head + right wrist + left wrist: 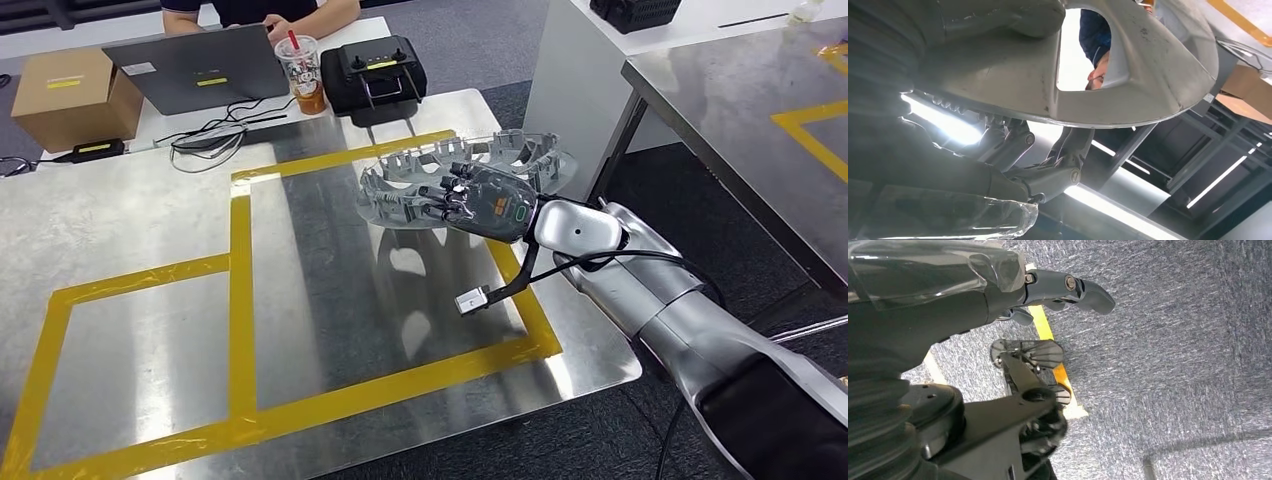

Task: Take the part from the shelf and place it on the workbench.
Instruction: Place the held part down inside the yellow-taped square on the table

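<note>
Head view first: my right hand point(487, 203) reaches in from the right and holds the part point(470, 172), a pale grey curved piece with ribs and cut-outs, just above the far right corner of the table point(330, 300). My fingers point(440, 200) curl over the part's near edge, wrapped on it. Below it lies the steel top marked with yellow tape point(241, 300), and the part's reflection shows on the metal. At the far end sit a cardboard box point(65, 95), a laptop point(195, 68), a drink cup point(303, 70) with a straw and a black case point(375, 72); a person's arms point(300, 15) rest behind the laptop.

Left wrist view: my left hand point(998, 295) hangs over grey carpet point(1173, 340) crossed by a yellow line point(1040, 325). Its fingers point(1083, 290) are stretched out, apart, with nothing in them.

Right wrist view: the part's smooth underside point(1128, 75) fills the space above my right hand, and my dark fingers point(1058, 165) reach past its edge on the other side. Through one cut-out I can glimpse a person.
</note>
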